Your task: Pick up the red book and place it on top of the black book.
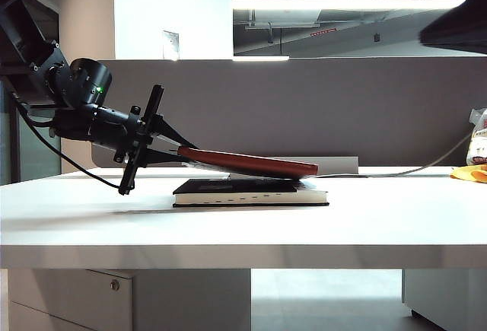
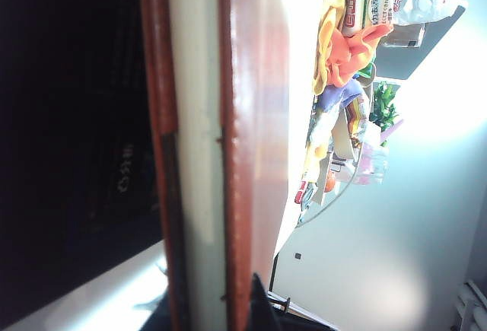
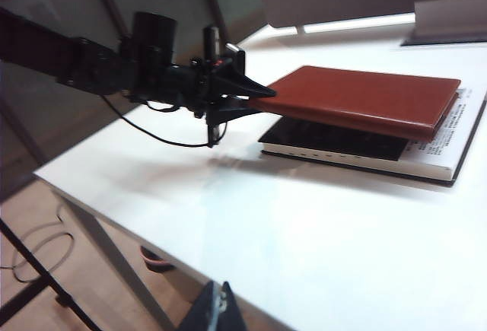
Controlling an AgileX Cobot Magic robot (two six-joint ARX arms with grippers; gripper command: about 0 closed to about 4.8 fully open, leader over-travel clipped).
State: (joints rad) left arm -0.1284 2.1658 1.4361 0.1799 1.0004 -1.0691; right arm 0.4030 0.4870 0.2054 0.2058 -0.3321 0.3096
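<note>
The red book (image 1: 251,163) hangs tilted over the black book (image 1: 251,192), its far end low and close to the black cover. My left gripper (image 1: 179,151) is shut on the red book's raised left edge. In the left wrist view the red book (image 2: 251,118) runs edge-on between the fingers of the left gripper (image 2: 213,310), with the black book (image 2: 76,156) dark beside it. The right wrist view shows the red book (image 3: 358,99) above the black book (image 3: 335,142) and the left gripper (image 3: 262,93). My right gripper (image 3: 217,304) is shut on nothing, off the table's near edge.
The white table (image 1: 91,209) carries a yellow item (image 1: 468,173) and a snack bag (image 1: 479,137) at the far right. A grey partition (image 1: 342,110) stands behind. A dark blurred arm part (image 1: 456,27) hangs at the upper right.
</note>
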